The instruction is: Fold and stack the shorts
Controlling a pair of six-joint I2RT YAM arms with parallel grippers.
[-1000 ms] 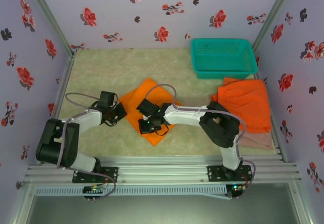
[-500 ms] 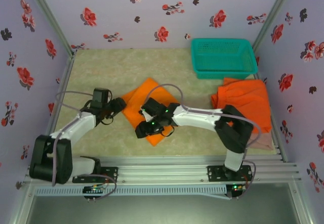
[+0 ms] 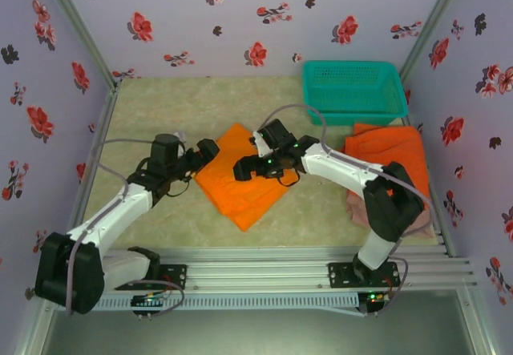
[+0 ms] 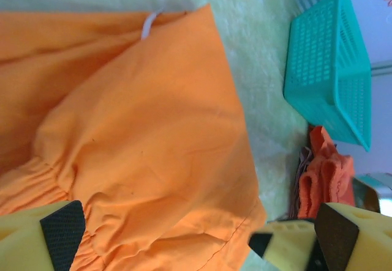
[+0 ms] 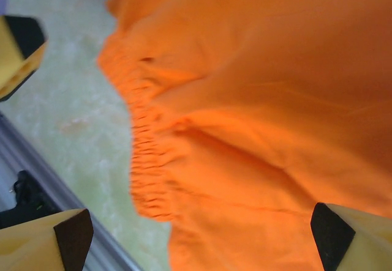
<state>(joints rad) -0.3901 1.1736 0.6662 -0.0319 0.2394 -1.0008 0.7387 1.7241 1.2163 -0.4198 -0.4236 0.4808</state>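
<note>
Hanging over the folded orange shorts (image 3: 240, 185) at the middle of the table (image 3: 160, 106), left gripper (image 3: 210, 148) and right gripper (image 3: 244, 169) with jaws spread wide, clamped on nothing.
Shows bunched waistband (image 5: 147, 155) close up, white drawstring (image 4: 149, 25) tip barely peeking out; contact with the cloth hard to judge. Farther right, near the teal basket (image 3: 353, 117), second orange shorts (image 3: 397, 155) atop pink-beige shorts (image 3: 418, 225), mostly covered and partly blocked by the right arm (image 3: 393, 207).

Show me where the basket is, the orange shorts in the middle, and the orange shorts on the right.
basket (image 3: 357, 118), top view, its front wall.
middle shorts (image 3: 238, 193), top view, centre of the cloth.
right shorts (image 3: 390, 151), top view, upper part of the cloth.
</note>
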